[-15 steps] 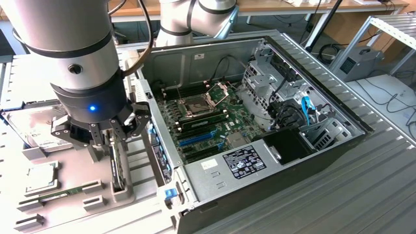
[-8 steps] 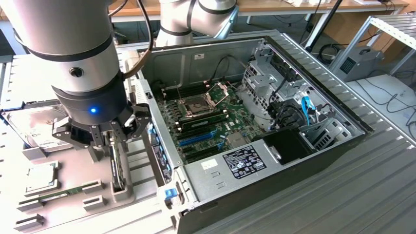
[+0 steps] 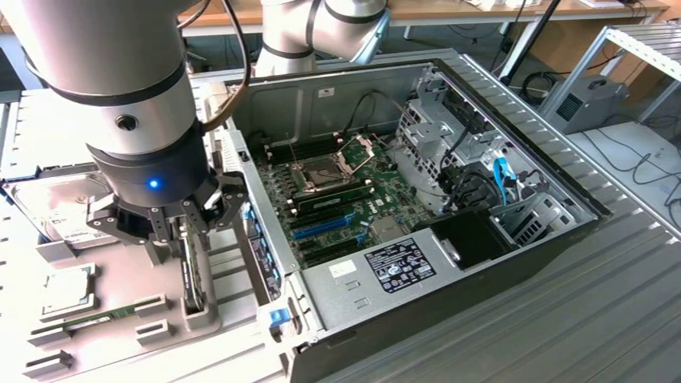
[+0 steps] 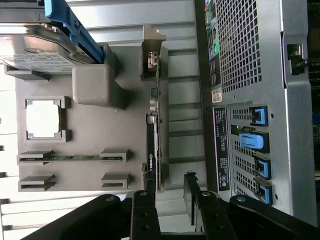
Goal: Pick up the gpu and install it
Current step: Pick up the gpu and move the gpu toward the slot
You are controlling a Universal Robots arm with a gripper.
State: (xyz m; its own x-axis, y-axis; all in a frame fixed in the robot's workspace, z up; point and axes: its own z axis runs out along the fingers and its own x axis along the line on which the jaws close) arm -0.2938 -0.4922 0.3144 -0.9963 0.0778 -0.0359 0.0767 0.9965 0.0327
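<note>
Claw stands part open; gpu below lies close to one finger, so off-centre descent could strike its edge.

Gpu top behind the jaws; hard drive edge-cropped

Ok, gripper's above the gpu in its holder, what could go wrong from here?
The gpu stands nearer one finger of the open gripper than the other, so closing may skew it. It sits on edge in the grey holder; a tilted lift might jam. The computer case stands close beside; a swing could clip it.
</note>
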